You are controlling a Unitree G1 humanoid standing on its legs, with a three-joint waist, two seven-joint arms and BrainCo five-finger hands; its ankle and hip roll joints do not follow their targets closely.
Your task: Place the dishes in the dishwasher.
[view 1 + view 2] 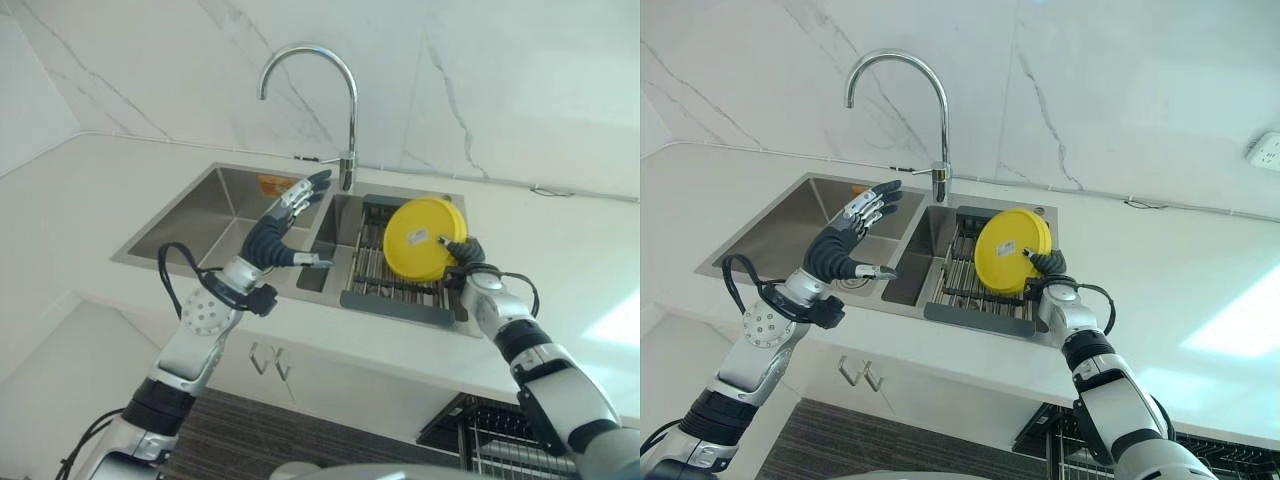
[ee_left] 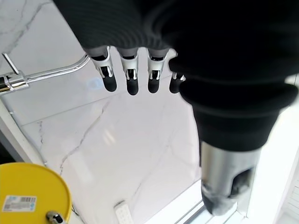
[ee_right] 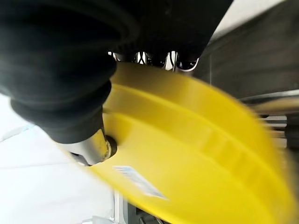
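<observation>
A yellow plate [image 1: 418, 232] stands on edge above the dish rack [image 1: 392, 292] in the sink's right basin. My right hand [image 1: 468, 251] is shut on the plate's right rim. Its thumb [image 3: 96, 147] presses the face that carries a white label, and its fingers [image 3: 156, 58] reach behind the rim. My left hand [image 1: 276, 236] hovers open over the divider between the two basins, fingers [image 2: 132, 79] straight and spread, holding nothing. The plate [image 2: 29, 198] also shows in the left wrist view, past that hand.
A tall curved faucet [image 1: 347, 100] rises behind the sink, between the basins. The left basin [image 1: 195, 215] is steel and bare. White counter surrounds the sink, with a marble wall behind. A dishwasher's wire rack [image 1: 495, 440] shows low at the right, under the counter edge.
</observation>
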